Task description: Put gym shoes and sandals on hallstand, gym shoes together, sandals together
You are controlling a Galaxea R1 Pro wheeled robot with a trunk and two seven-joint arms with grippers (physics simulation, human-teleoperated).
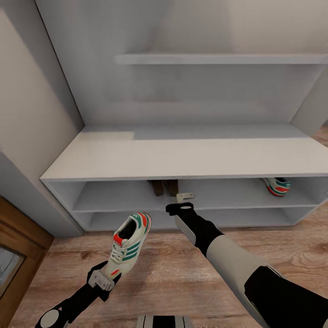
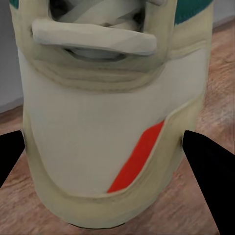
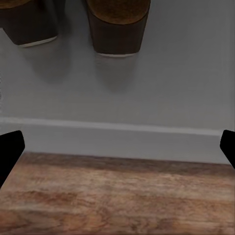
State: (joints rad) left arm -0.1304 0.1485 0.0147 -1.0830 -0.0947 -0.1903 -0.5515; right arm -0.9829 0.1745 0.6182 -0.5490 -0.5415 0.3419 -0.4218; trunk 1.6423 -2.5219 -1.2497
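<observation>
Gym shoe (image 1: 129,246) is clamped at its toe between the left gripper (image 1: 104,279) fingers, raised above the corridor floor (image 1: 182,273). Right gripper (image 1: 182,204) fingers are spread and empty, apparently at the hallstand (image 1: 136,155) upper-shelf front edge, facing both sandals (image 3: 117,27); second gym shoe (image 1: 277,186) sits near that shelf's right end

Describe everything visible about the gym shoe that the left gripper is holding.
The gym shoe is a white lace-up sneaker with green side stripes and red-orange patches, leather-like. The left gripper grips it at one end and holds it off the wood floor, tilted, its far end pointing up toward the rack. In the left wrist view its cream end sits between the fingers.
</observation>
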